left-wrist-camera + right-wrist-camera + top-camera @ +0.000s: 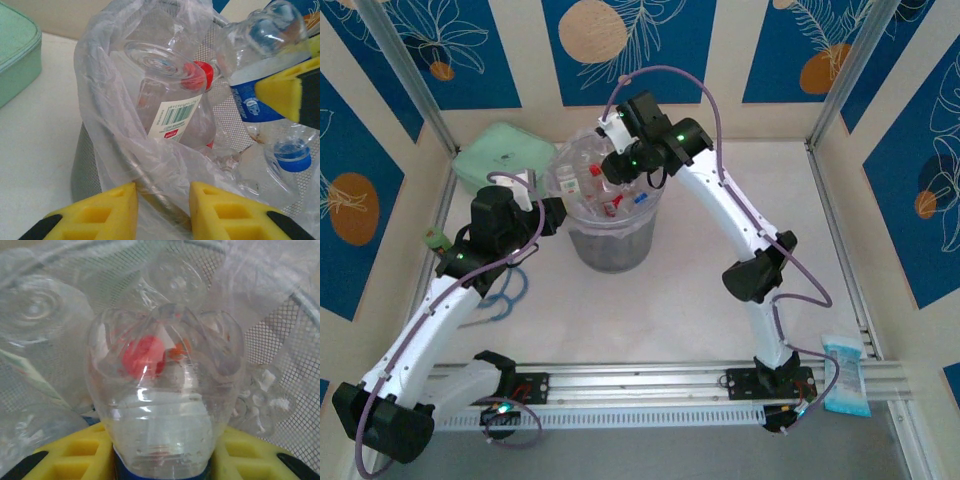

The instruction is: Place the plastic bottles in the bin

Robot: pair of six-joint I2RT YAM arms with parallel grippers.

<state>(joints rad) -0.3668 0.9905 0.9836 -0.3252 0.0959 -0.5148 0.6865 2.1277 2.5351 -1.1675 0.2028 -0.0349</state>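
Top view: bin centre frame; right gripper over its mouth, left gripper at its left rim.
Left wrist: fingers spread astride the bagged rim (red-capped bottle inside, mid-frame).
Right wrist: fingers clamp blue-labelled bottle, lower centre, above the mesh.

The white table bears the mesh bin and, near it, a mint-green case.

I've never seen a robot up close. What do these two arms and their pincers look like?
Both the left arm and right arm are slim white tubes linked by chunky black joints, with small green lights. A lilac cable loops along each. Black bases bolt to a silver rail. The jaws are bright yellow wedges with moulded pockets, black behind.
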